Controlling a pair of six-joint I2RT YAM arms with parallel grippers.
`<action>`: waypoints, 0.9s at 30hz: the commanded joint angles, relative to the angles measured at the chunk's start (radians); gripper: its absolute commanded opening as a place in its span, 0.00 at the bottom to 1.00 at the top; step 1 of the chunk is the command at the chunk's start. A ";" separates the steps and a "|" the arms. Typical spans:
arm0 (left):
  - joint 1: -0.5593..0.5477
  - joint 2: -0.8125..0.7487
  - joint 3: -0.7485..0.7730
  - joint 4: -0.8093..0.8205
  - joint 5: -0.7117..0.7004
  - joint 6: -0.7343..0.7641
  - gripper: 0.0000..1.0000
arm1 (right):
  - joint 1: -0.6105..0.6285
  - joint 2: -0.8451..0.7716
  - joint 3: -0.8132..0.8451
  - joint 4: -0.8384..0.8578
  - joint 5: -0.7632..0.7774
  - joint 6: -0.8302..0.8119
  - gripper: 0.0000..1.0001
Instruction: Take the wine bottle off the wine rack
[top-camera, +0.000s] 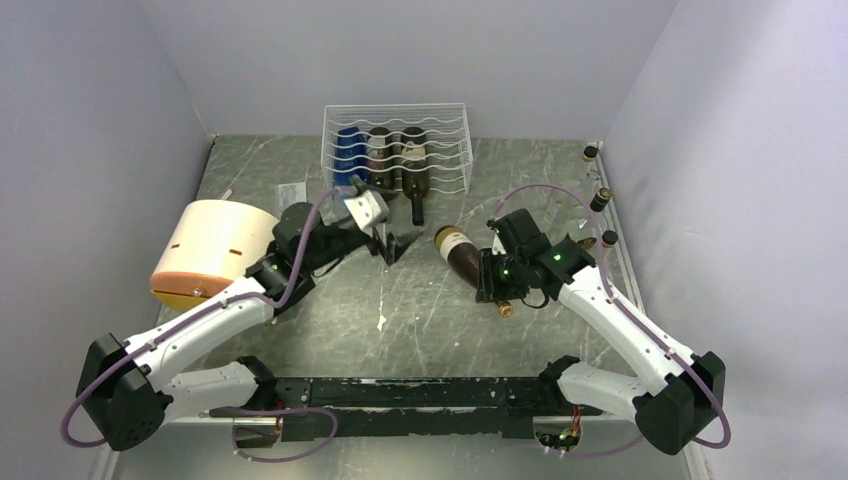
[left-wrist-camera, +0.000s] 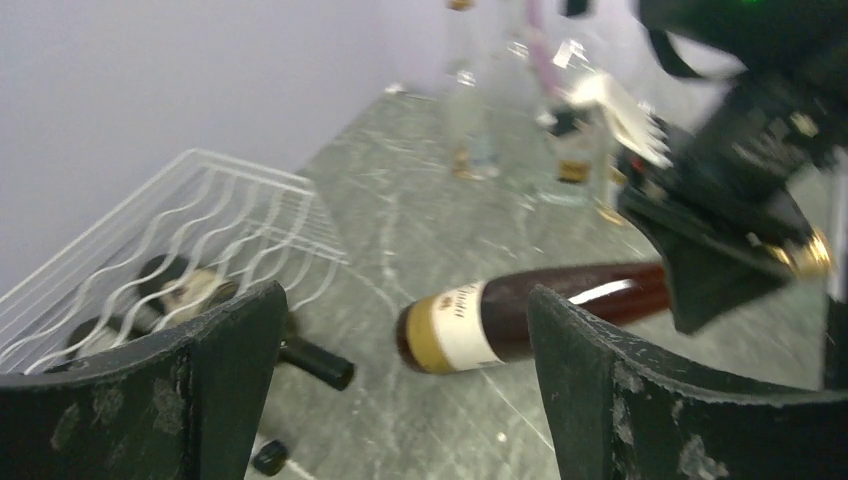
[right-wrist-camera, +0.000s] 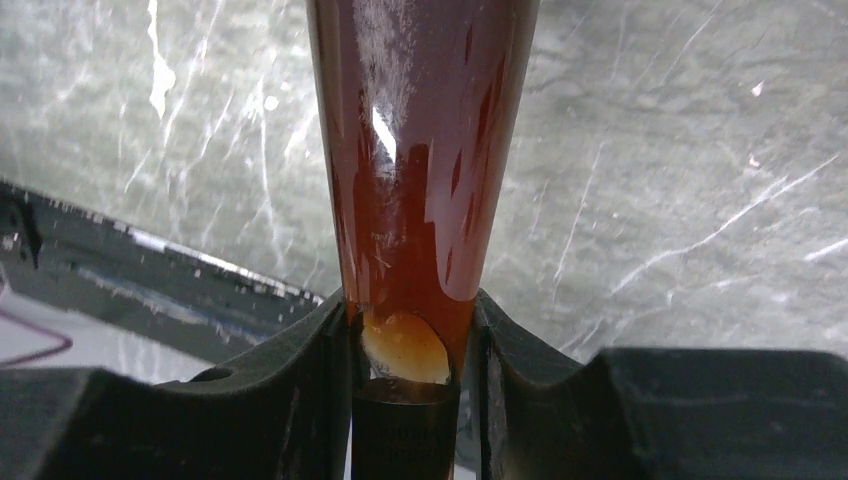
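Right claw is clamping the wine bottle by its neck, clear of the rack; left claw is gaping empty near the rack.

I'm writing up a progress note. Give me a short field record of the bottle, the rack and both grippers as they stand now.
wine bottle: out of the rack, roughly level over the table, base toward the rack
right gripper: shut on the bottle's neck
left gripper: open, empty, just in front of the rack
wine rack: at the table's rear, three bottles inside
task status: bottle is off the rack
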 joint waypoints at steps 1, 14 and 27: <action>-0.077 -0.002 -0.044 0.050 0.212 0.149 0.94 | 0.001 -0.046 0.158 0.071 -0.123 -0.094 0.00; -0.246 0.086 -0.071 -0.072 0.184 0.379 0.96 | 0.003 0.030 0.150 0.124 -0.416 -0.180 0.00; -0.359 0.251 -0.101 -0.017 -0.044 0.526 0.93 | 0.010 0.034 0.151 0.098 -0.666 -0.262 0.00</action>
